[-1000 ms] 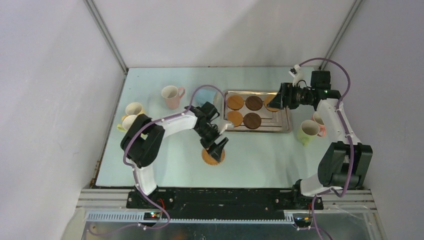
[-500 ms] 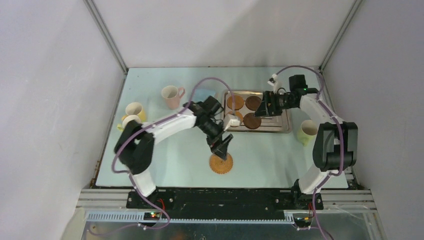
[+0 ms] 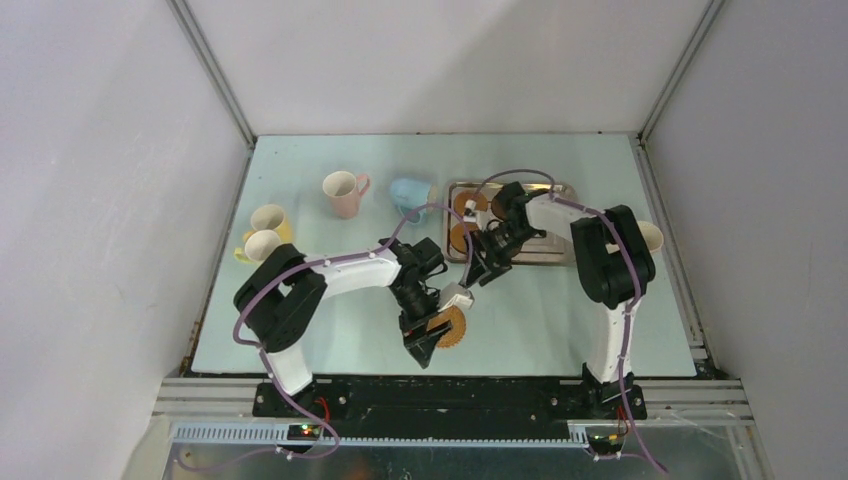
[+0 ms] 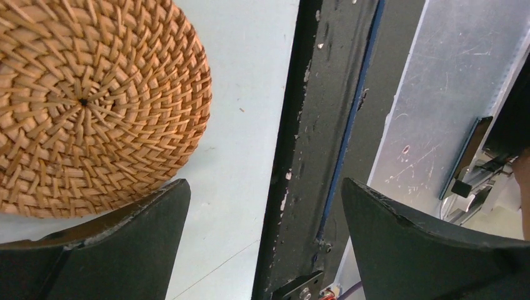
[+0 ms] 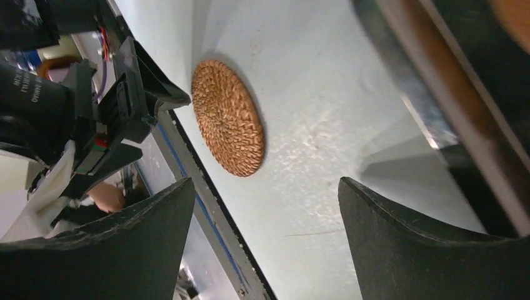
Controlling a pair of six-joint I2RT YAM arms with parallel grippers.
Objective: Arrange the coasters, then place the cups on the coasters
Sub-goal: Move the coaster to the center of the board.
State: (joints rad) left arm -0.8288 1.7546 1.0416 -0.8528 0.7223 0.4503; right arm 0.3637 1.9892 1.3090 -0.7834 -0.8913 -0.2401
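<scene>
One woven orange-tan coaster [image 3: 452, 326] lies flat on the table near its front edge. It also fills the upper left of the left wrist view as the same coaster [image 4: 87, 106]. My left gripper [image 3: 421, 348] is open and empty just beside it, its fingertips toward the table's edge [image 4: 264, 184]. My right gripper [image 3: 473, 272] is open and empty too, hanging low in front of the steel tray [image 3: 545, 255]; the coaster [image 5: 228, 119] lies ahead of it. Two orange-tan coasters [image 3: 465, 204] show on the tray; the right arm hides the rest. Pink cup [image 3: 342, 190], blue cup [image 3: 408, 192] lying on its side and two yellow cups [image 3: 266, 228] are at the back left.
Another cup [image 3: 650, 236] peeks out behind the right arm at the far right. The black front rail [image 4: 312, 156] runs along the table's near edge, right under my left gripper. The two grippers are close together near the table's middle front.
The left gripper has moved toward the near edge, beside the coaster lying on the table. The right arm swung left across the tray and down toward the middle, its jaws a little wider.
</scene>
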